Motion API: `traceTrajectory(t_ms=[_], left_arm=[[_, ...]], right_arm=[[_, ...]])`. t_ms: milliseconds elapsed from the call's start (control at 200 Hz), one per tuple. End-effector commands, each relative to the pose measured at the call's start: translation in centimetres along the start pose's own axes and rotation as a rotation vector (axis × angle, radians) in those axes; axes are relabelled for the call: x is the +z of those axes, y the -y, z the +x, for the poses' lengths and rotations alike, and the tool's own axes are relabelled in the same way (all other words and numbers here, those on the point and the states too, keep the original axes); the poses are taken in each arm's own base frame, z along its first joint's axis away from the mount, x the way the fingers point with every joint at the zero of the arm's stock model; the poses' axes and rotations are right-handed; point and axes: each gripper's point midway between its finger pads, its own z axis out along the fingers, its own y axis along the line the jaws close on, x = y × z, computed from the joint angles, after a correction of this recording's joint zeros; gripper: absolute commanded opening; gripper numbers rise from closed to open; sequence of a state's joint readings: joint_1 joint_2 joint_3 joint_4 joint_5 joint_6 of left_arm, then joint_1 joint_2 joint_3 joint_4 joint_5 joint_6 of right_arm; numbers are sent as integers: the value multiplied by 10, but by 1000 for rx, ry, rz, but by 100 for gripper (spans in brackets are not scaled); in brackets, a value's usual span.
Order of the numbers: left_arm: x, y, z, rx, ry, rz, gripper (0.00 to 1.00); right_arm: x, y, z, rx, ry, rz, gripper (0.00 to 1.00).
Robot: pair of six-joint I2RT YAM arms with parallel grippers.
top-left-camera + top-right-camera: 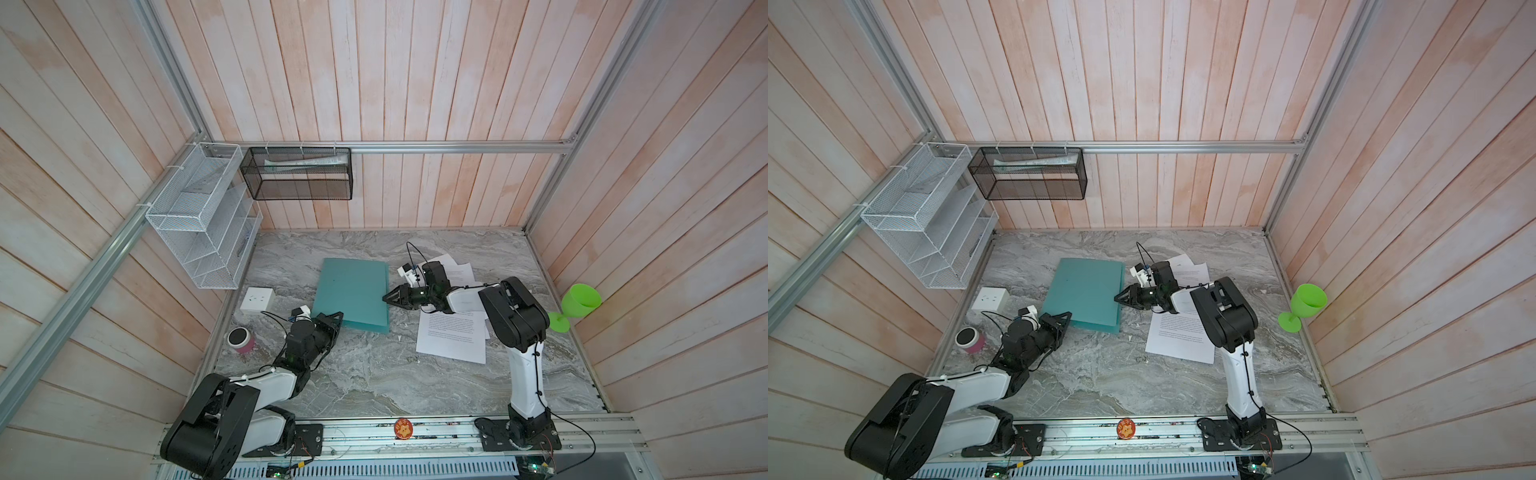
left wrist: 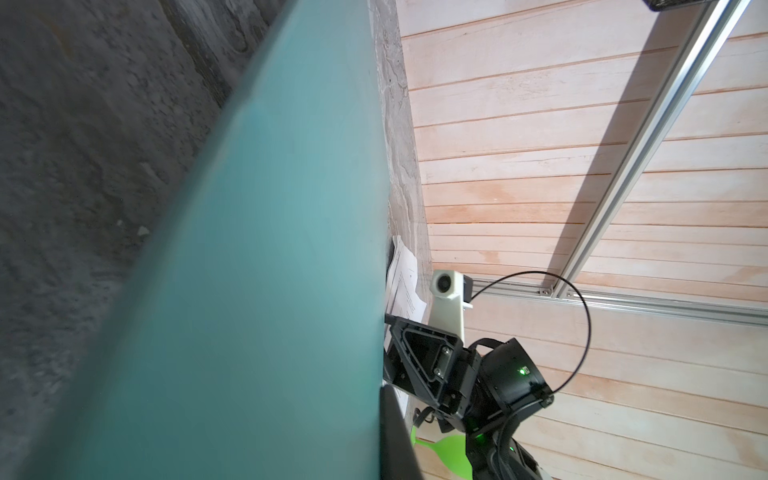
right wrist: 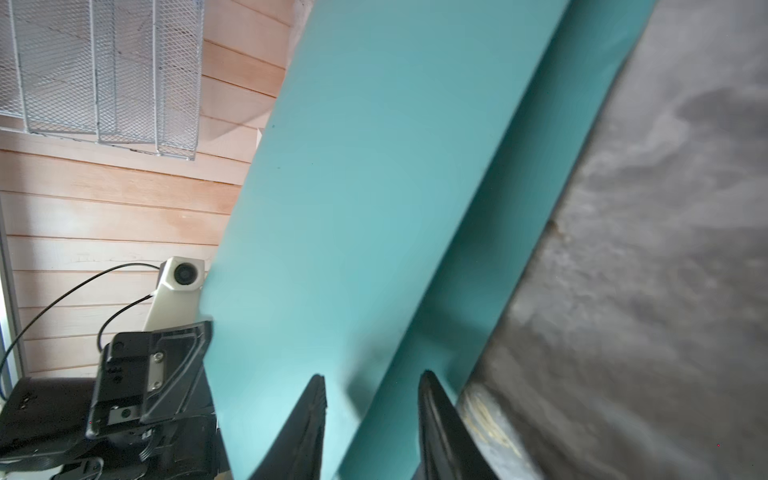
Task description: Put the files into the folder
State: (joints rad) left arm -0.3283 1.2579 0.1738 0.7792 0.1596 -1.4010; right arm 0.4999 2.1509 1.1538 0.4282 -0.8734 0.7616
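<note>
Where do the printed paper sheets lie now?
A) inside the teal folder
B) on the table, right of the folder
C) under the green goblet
B: in a top view the files lie on the table, right of the folder and outside it.

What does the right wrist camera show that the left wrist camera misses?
Right wrist only: the white wire rack, and the right gripper, open, straddling the teal folder at its upper cover's edge. Left wrist only: printed papers, a green cup, a corner of the black basket. Both: that folder and the marble table.
</note>
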Motion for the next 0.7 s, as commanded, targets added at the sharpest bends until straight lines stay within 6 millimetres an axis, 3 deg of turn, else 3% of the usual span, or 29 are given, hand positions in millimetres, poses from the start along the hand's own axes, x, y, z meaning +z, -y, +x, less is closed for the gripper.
traceTrajectory(t_ms=[0, 235, 400, 445, 475, 525, 600, 695], left_arm=[[-3, 10, 4, 12, -17, 44, 0], [-2, -8, 14, 12, -67, -30, 0], [0, -23, 26, 44, -149, -120, 0], [1, -26, 29, 68, -180, -152, 0], [1, -27, 31, 95, -202, -175, 12], [0, -29, 32, 144, -233, -228, 40], [-6, -34, 32, 227, -267, -324, 71], [-17, -37, 32, 315, -310, -418, 80]], right_arm=[[6, -12, -5, -18, -8, -63, 35], [17, -31, -12, -28, -33, -172, 27], [17, -40, -15, -23, -28, -211, 0], [17, -41, -16, -21, -26, -207, 0], [16, -42, -17, -22, -22, -205, 0], [16, -44, -18, -19, -22, -197, 0], [15, -45, -19, -11, -22, -178, 0], [12, -47, -21, -4, -4, -151, 0]])
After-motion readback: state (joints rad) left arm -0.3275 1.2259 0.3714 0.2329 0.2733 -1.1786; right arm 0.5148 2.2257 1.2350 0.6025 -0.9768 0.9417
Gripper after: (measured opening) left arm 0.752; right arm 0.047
